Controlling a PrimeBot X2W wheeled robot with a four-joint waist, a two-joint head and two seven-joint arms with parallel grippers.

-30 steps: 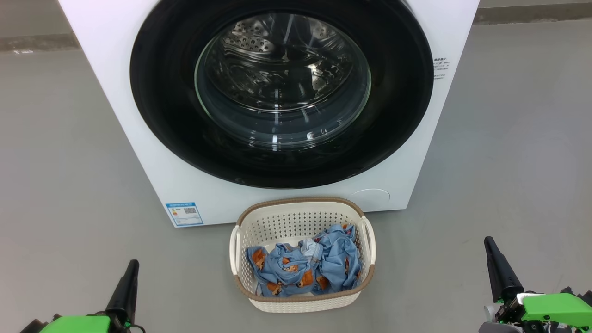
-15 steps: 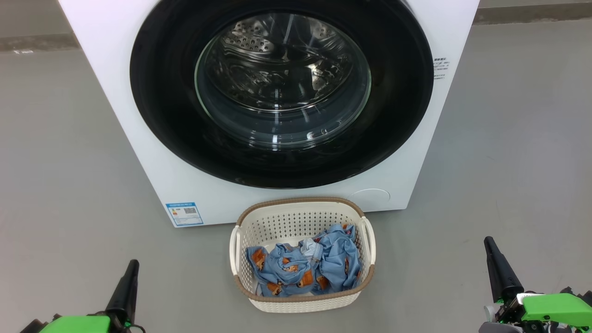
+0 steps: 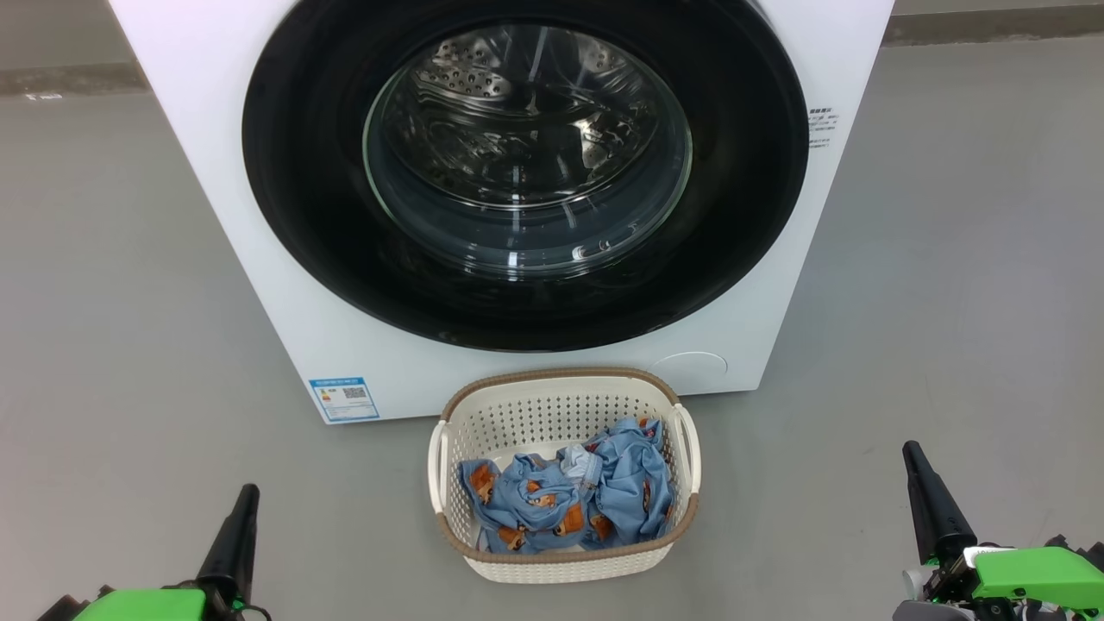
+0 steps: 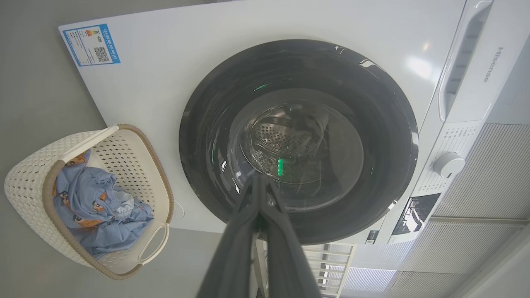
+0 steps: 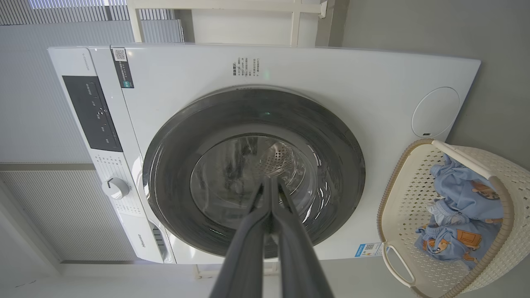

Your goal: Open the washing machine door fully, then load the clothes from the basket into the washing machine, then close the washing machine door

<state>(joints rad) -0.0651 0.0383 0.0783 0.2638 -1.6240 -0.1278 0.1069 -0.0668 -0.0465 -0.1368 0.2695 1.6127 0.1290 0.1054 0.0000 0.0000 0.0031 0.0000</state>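
Note:
The white washing machine [image 3: 216, 172] stands ahead, and its washing machine door [image 3: 302, 172], black-rimmed with a clear glass centre, lies closed flat against the front. On the floor just before it sits the cream basket [image 3: 561, 565] with the light blue clothes [image 3: 569, 500] bunched inside. My left gripper [image 3: 248, 493] is low at the left, shut and empty, well short of the basket. My right gripper [image 3: 911, 453] is low at the right, also shut and empty. Both wrist views show the door [image 4: 198, 124] [image 5: 174, 136], the basket [image 4: 25, 190] [image 5: 509, 207] and pressed-together fingers [image 4: 232, 248] [image 5: 244, 248].
Grey floor [image 3: 103, 302] spreads on both sides of the machine. A blue label sticker [image 3: 343, 398] is at the machine's lower left corner. The control dial [image 4: 449, 164] and panel sit on the machine's top edge. A pale ribbed wall [image 5: 62, 207] stands behind the machine.

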